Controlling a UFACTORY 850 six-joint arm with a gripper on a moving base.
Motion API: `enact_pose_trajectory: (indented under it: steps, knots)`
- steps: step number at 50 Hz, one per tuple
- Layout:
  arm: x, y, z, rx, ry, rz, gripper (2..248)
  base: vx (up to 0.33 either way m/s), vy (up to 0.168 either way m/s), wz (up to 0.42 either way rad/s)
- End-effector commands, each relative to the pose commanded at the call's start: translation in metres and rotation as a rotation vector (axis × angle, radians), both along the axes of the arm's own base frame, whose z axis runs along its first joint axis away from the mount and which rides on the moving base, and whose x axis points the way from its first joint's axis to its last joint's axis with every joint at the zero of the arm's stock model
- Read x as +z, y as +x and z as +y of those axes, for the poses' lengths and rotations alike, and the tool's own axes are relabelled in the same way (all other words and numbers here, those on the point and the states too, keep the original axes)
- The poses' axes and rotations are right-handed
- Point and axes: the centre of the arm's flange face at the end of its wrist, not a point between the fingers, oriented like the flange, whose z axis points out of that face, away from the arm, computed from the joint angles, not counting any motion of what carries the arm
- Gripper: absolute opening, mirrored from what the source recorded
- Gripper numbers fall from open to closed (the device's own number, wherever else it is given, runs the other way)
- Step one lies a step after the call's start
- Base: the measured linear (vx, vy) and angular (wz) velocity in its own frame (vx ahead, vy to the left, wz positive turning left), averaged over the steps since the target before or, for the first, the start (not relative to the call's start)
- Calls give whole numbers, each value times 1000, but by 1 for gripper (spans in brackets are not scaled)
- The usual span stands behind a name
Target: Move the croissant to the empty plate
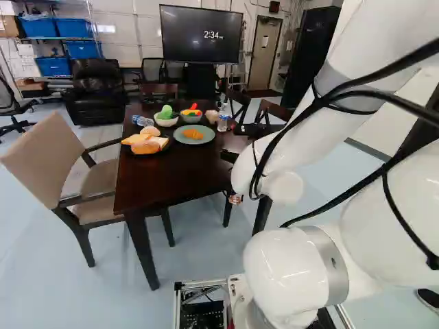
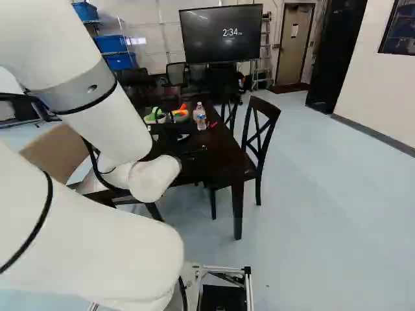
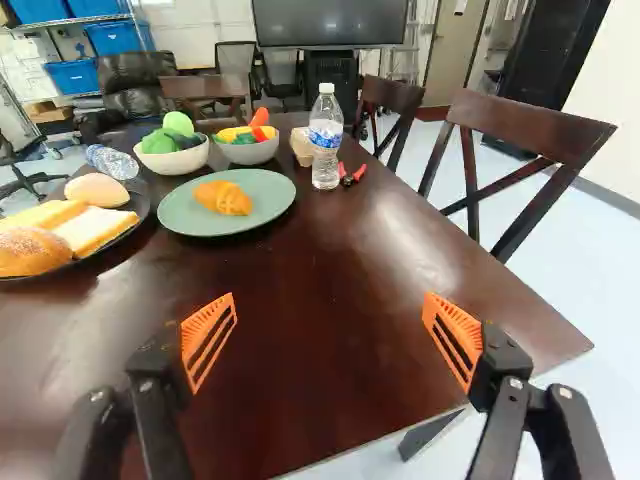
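Note:
My gripper [image 1: 232,142] reaches over the near part of the table in the left base view. In the wrist view the gripper [image 3: 328,322] stands wide open with nothing between its orange pads. The golden-brown croissant [image 3: 223,197] lies on a round green plate [image 3: 178,216], farther ahead and apart from the fingers. That plate and croissant [image 1: 193,133] also show in the left base view. A dark plate [image 3: 140,207] beside the green one carries several breads. I see no empty plate in any view.
On the dark table [image 1: 158,179], two bowls of toy food [image 3: 172,160] [image 3: 248,150] stand behind the green plate. A water bottle [image 3: 326,140] stands upright beside it; another bottle [image 3: 112,162] lies down. Chairs [image 2: 259,133] [image 1: 51,161] flank the table.

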Motion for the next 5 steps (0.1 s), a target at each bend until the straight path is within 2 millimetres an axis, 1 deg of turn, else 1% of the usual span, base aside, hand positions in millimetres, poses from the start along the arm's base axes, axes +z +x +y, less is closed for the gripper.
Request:
enact_pose_trajectory:
  steps: [5]
  knots:
    - [0, 0, 0, 0, 0, 0, 247, 0, 0, 0]
